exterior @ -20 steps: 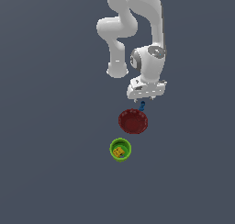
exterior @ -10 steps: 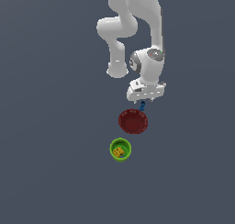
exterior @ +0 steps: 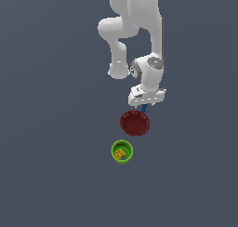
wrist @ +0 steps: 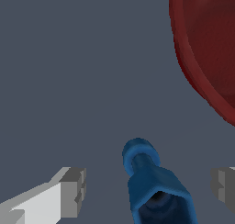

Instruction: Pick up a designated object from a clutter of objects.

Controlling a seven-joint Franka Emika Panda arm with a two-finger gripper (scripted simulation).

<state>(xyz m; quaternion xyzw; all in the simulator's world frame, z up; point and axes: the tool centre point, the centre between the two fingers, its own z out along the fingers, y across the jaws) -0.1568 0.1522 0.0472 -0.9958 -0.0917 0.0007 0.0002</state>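
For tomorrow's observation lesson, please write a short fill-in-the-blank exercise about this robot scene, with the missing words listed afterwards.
1. The yellow-orange block lies inside the ____ cup.
2. In the wrist view, the blue piece lies between the two fingers of the gripper, which is ____, with a gap on each side.
3. The round bowl beside the blue piece is dark ____.
4. In the exterior view, the bowl lies between the gripper and the ____.

Missing words: green; open; red; cup
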